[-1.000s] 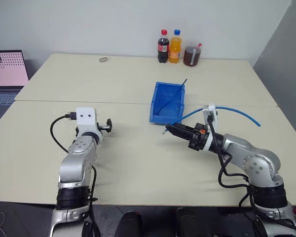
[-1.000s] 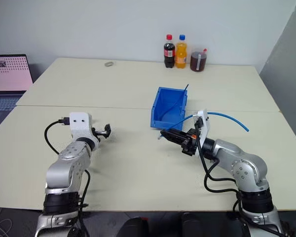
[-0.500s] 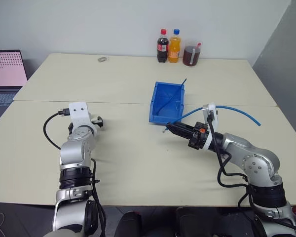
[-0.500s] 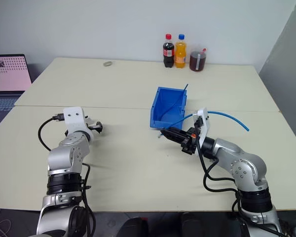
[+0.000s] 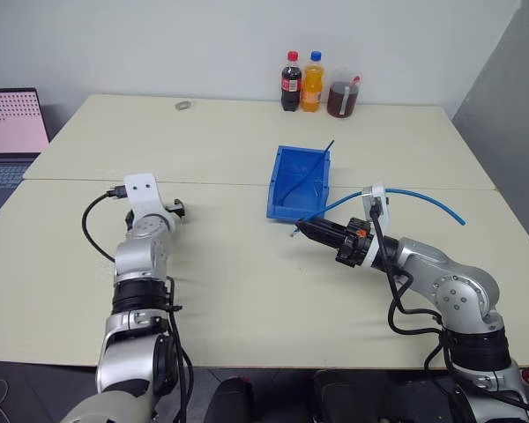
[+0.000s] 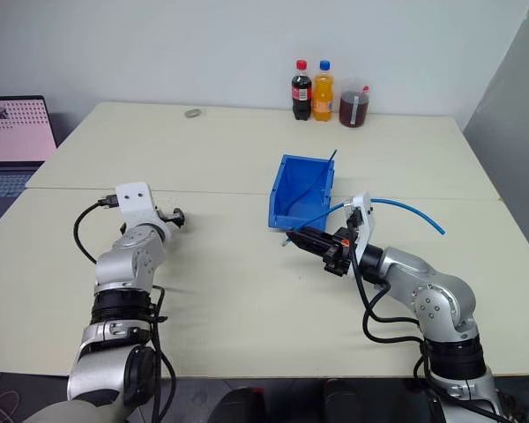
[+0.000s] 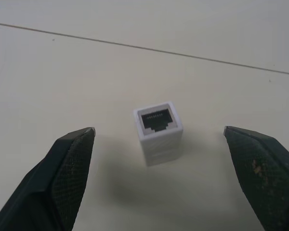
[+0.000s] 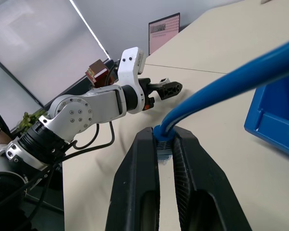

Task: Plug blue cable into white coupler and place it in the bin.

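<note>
From my head camera, my left gripper (image 5: 178,210) has reached further forward and to my left than a second ago, with the forearm now stretched out along the table (image 5: 247,282); my right gripper (image 5: 298,231) has not moved, pinched shut on the blue cable (image 5: 414,196) just in front of the bin (image 5: 298,183). The cable arcs back over my right wrist and trails off to my right, while a second blue cable (image 5: 310,172) lies inside the bin. Two drink bottles (image 5: 316,85) and a jug of dark drink stand at the far edge and a laptop (image 5: 13,132) sits at my far left. My left wrist camera shows what the head views barely resolve: the white coupler (image 7: 158,131) stands on the table between my widely spread fingers (image 7: 70,163), untouched, its dark socket facing the camera. My right wrist camera shows my two fingers (image 8: 144,192) closed on the cable's plug end, with my left arm across the table beyond.
</note>
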